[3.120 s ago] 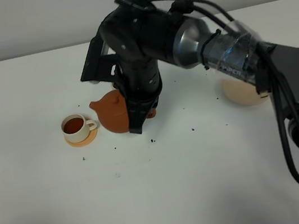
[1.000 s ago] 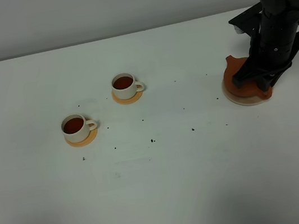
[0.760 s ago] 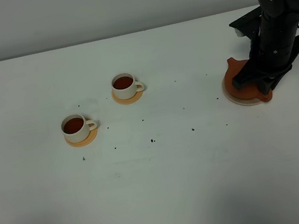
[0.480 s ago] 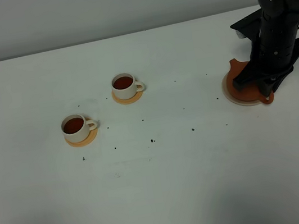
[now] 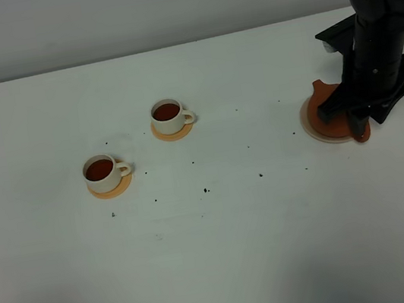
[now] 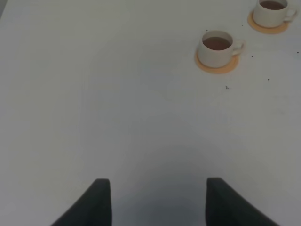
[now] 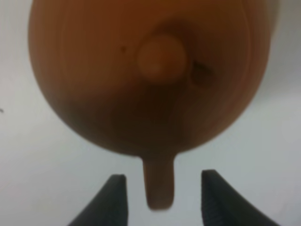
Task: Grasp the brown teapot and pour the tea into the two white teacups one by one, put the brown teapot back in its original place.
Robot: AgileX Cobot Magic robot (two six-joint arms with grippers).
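While the high camera looks down on the white counter [image 5: 226, 255], the brown teapot [image 5: 328, 111] sits on the pale beige disc [image 5: 313, 127] at the far right, mostly hidden by the black right arm [image 5: 374, 24]; only its reddish-brown spout side and handle tip show. The two white teacups [image 5: 168, 116] [image 5: 103, 172], each on a small orange coaster and filled with dark tea, stand well apart from it on the left.

From the left wrist, the left gripper [image 6: 158, 202] hangs over bare counter, its fingers [image 6: 99, 200] wide apart and holding nothing; both cups [image 6: 217, 47] [image 6: 272, 9] lie beyond.

From the right wrist, the teapot [image 7: 150, 70] fills the view: smooth matte clay, round lid knob, small vent hole beside it. The right gripper [image 7: 162, 197] has its fingers [image 7: 113, 200] spread wide on either side of the loop handle, touching neither side. No writing is visible.
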